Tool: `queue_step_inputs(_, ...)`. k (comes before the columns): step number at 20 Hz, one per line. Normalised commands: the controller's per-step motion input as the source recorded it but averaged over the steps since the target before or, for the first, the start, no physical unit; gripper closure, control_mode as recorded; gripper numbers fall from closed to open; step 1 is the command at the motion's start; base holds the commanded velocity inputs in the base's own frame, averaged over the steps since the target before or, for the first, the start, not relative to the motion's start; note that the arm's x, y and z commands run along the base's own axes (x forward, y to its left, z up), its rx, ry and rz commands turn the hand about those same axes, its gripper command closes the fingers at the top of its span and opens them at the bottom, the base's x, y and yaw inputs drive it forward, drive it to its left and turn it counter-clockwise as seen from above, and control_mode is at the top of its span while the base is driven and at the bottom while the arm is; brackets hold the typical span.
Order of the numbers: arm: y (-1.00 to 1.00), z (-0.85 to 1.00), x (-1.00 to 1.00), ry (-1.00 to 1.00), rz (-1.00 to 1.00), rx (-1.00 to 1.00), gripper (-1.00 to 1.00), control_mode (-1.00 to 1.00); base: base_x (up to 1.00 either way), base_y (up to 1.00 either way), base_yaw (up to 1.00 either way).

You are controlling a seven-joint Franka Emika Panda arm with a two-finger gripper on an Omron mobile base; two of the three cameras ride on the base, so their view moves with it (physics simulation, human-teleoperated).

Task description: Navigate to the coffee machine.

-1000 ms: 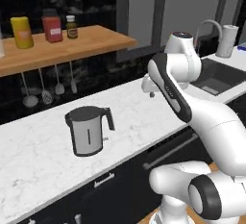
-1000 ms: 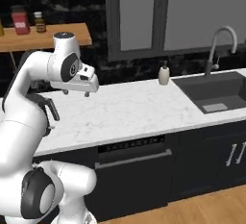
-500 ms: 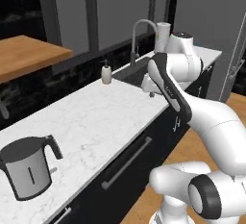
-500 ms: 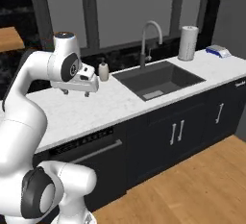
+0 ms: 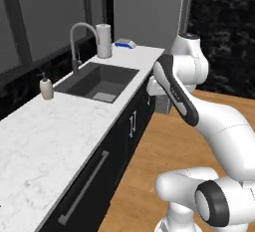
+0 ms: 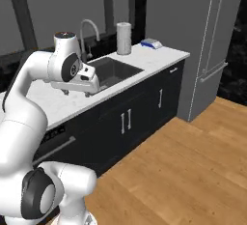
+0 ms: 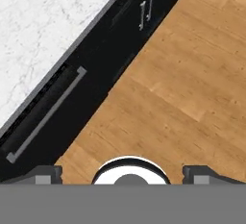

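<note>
In our left base view, a soap dispenser (image 5: pixel 46 87) stands at nine o'clock on the white marble counter (image 5: pixel 45 141). Toward eleven o'clock lies the dark sink (image 5: pixel 97 81) with its curved faucet (image 5: pixel 79 39). Just beyond, near twelve o'clock, we see a paper towel roll (image 5: pixel 103 40) and a small blue and white item (image 5: pixel 125 43) by the counter's end. Our arm bends across the right half.

In our right base view, the gripper (image 6: pixel 91 88) hangs at ten o'clock over the counter edge, and a tall grey refrigerator (image 6: pixel 207 45) fills two o'clock.

In our hand view, the gripper (image 7: pixel 124 172) has its fingertips (image 7: pixel 45 173) set wide apart, holding nothing, above the wooden floor (image 7: pixel 178 88); black cabinets (image 7: pixel 72 98) run toward one o'clock.

We cannot see the coffee machine from here.
</note>
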Motion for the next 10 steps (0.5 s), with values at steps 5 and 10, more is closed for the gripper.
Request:
queue_step_inputs(5, 0.0, 0.0, 0.0, 0.0, 0.0, 0.0, -1.0, 1.0, 0.0, -0.65, -0.48)
queue_step_inputs(10, 0.0, 0.0, 0.0, 0.0, 0.0, 0.0, -1.0, 1.0, 0.0, -0.7, -0.45)
